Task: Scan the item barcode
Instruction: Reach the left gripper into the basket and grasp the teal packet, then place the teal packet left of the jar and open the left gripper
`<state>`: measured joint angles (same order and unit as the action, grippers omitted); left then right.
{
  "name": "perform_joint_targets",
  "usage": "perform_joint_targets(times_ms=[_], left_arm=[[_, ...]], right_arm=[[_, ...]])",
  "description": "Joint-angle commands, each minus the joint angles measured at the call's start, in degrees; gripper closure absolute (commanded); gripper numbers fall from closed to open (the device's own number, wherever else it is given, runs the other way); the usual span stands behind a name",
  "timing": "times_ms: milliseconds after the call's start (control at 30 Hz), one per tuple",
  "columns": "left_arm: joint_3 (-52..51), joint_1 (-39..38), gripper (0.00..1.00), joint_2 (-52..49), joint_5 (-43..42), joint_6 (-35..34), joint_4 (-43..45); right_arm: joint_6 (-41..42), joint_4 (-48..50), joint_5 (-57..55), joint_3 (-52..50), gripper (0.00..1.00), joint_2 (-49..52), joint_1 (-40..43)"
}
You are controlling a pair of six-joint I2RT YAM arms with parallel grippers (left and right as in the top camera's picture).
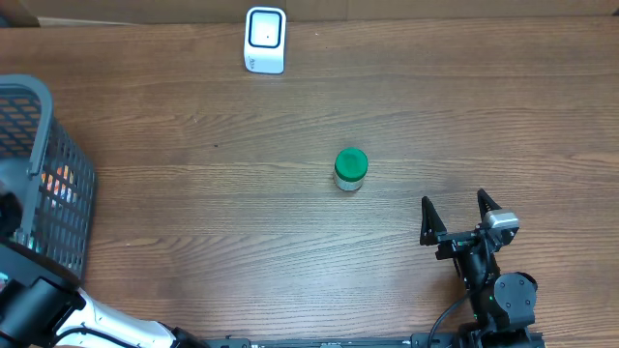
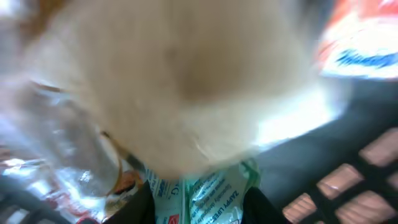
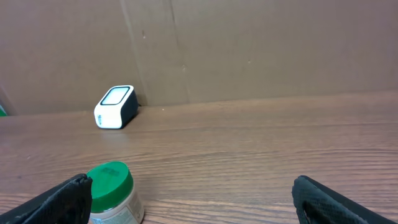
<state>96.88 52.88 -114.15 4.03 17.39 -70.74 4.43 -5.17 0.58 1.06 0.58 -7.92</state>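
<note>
Your left pincer [image 2: 200,210] inside basket [image 1: 44,106], seems clamped on green-white packet [image 2: 214,190] between its fingers. Packet likely light, soft, slippery film; hold flat mid-body, squeeze gently. Just above pincer, pale blurred thing [image 2: 186,81]. Right pincer [image 1: 454,199] spread wide, empty.

Overhead looks straight down; right wrist, low, shares its scanner [image 1: 265,40] and jar [image 1: 350,169].
</note>
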Motion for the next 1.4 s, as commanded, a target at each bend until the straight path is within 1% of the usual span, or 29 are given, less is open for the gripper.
perform_joint_targets(times_ms=[0,100,300,333,400,533,600,700,867,933,1033,1100,1133,1233,1367], left_arm=[[9.5,-0.3,0.96,0.2,-3.2,-2.3,-3.6],[15.6,-0.9,0.96,0.5,-5.2,-2.3,-6.3],[31.4,-3.5,0.96,0.6,-8.4,-3.5,-12.3],[36.3,-4.7,0.96,0.7,-10.6,-4.9,-13.3],[40.9,-6.1,0.94,1.0,-15.0,-7.0,-13.5],[47.7,-9.8,0.91,1.8,-23.6,-9.6,-13.8],[50.6,-12.6,0.92,2.2,-26.2,-10.6,-14.8],[52.3,-17.2,0.92,3.1,-28.2,-11.1,-16.9],[52.2,-27.4,0.94,3.8,-27.8,-11.0,-22.8],[51.5,-32.4,0.96,3.4,-26.1,-9.4,-26.0],[47.8,-39.6,0.96,3.2,-22.1,-9.2,-26.1],[44.2,-44.2,0.96,3.0,-21.0,-9.1,-25.5],[40.4,-47.8,0.96,2.8,-21.0,-9.1,-25.2],[31.5,-54.1,0.96,2.7,-21.0,-9.1,-23.4],[18.3,-60.8,0.96,2.7,-21.0,-9.0,-16.8]], right_arm=[[0.1,0.3,-0.5,-0.6,0.0,-0.4,-0.2],[0.1,0.3,-0.5,-0.6,0.0,-0.4,-0.2],[0.1,0.3,-0.5,-0.6,0.0,-0.4,-0.2],[0.1,0.3,-0.5,-0.6,0.0,-0.4,-0.2],[0.1,0.3,-0.5,-0.6,0.0,-0.4,-0.2],[0.1,0.3,-0.5,-0.6,0.0,-0.4,-0.2],[0.1,0.3,-0.5,-0.6,0.0,-0.4,-0.2],[0.1,0.3,-0.5,-0.6,0.0,-0.4,-0.2],[0.1,0.3,-0.5,-0.6,0.0,-0.4,-0.2],[0.1,0.4,-0.5,-0.6,0.0,-0.4,-0.2],[0.1,0.3,-0.5,-0.6,0.0,-0.4,-0.2],[0.1,0.3,-0.5,-0.6,0.0,-0.4,-0.2],[0.1,0.3,-0.5,-0.6,0.0,-0.4,-0.2],[0.1,0.3,-0.5,-0.6,0.0,-0.4,-0.2],[0.1,0.3,-0.5,-0.6,0.0,-0.4,-0.2]])
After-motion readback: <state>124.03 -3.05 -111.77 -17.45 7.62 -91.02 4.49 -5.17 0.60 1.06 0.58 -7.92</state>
